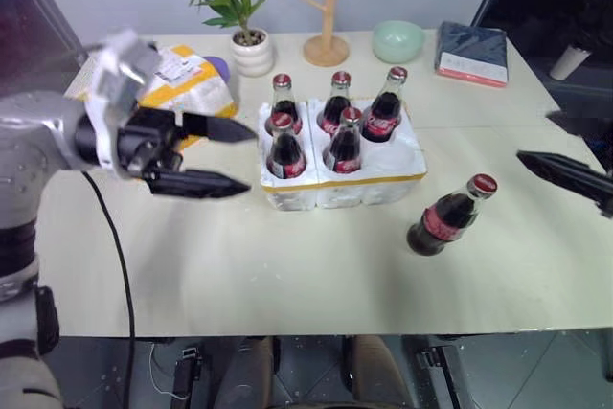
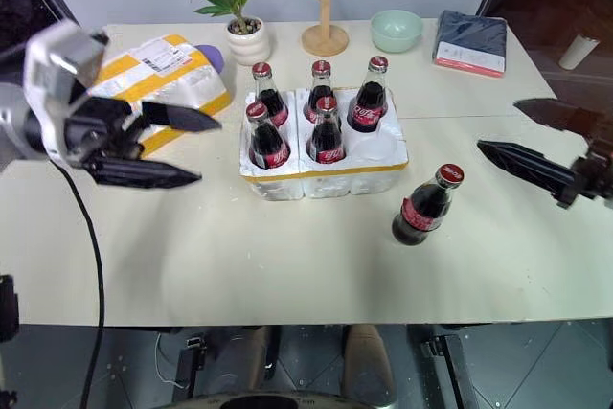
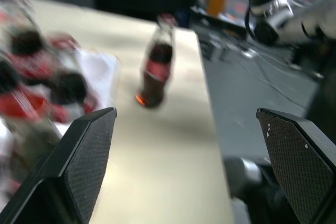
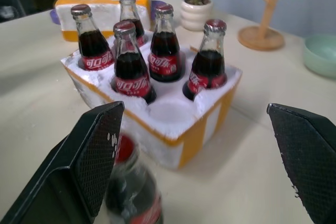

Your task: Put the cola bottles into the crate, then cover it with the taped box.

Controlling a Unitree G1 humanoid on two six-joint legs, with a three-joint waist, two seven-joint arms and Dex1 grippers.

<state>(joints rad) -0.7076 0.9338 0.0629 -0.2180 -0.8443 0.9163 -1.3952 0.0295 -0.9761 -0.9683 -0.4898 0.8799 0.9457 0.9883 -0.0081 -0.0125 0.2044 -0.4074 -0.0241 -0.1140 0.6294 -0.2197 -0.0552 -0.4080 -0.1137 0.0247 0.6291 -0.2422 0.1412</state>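
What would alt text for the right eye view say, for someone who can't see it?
Five cola bottles stand in a white foam crate on a pale table, with a sixth bottle standing on the table beside it. An open left gripper and open right gripper flank them; a taped box lies behind.

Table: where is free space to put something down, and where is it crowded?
The table is bare along its near edge, in front of the crate and left of the loose cola bottle. The far edge is crowded: taped box, plant pot, wooden stand, green bowl, dark book.
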